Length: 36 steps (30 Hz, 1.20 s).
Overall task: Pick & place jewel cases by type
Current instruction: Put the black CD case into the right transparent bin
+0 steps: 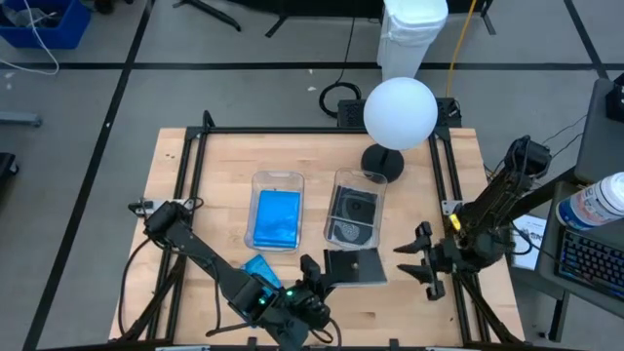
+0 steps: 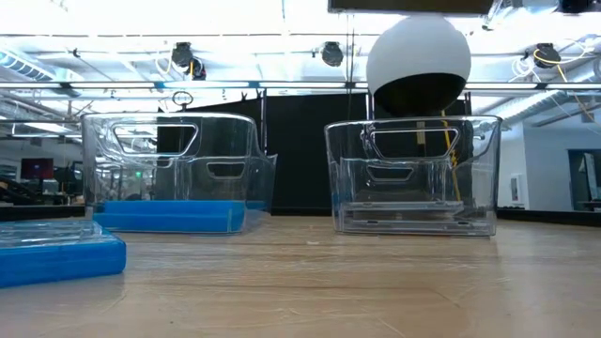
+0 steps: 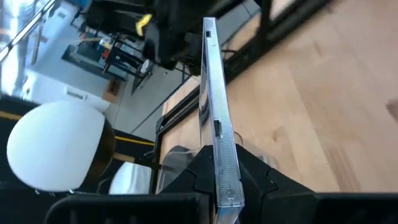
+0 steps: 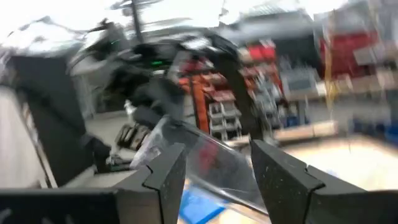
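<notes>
Now: left arm holds a clear/dark jewel case at the near edge of the wooden tabletop, right arm open beside it.

Nearest, the left gripper has its fingers closed on that case; left wrist view shows it edge-on and upright, which the high view does not. Blue jewel case lies flat just left of it, also seen in low view. Right gripper hovers near the case's right side, fingers spread, holding nothing; its wrist view shows the clear case beyond. Farther back, left bin holds blue cases, right bin holds a clear case showing a disc. White globe lamp stands behind. Low view shows room ceiling lights.
</notes>
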{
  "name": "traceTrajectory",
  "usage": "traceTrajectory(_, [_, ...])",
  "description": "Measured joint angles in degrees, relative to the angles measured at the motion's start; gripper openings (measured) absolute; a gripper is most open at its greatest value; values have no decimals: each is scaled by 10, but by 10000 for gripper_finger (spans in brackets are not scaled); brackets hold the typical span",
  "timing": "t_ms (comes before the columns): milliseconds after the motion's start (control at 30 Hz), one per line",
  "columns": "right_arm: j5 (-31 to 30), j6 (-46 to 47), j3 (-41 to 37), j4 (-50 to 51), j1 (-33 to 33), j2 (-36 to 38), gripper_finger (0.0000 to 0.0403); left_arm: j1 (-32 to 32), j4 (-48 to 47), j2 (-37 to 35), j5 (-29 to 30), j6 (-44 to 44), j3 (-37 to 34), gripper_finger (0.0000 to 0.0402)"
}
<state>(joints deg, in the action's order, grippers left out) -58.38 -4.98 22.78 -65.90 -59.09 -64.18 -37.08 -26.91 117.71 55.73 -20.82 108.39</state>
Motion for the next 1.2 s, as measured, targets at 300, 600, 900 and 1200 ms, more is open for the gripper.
traceTrajectory(300, [56,432,-2,144,21,0,205,-7,46,0,30,-58,-84,38])
traceTrajectory(600, [169,789,-2,336,57,0,207,-34,130,0,80,-132,-141,31])
traceTrajectory(900, [166,870,-2,307,85,-33,218,-53,161,0,100,-286,-181,40])
traceTrajectory(1200, [184,816,-2,269,156,-42,224,-43,234,0,115,-467,-207,36])
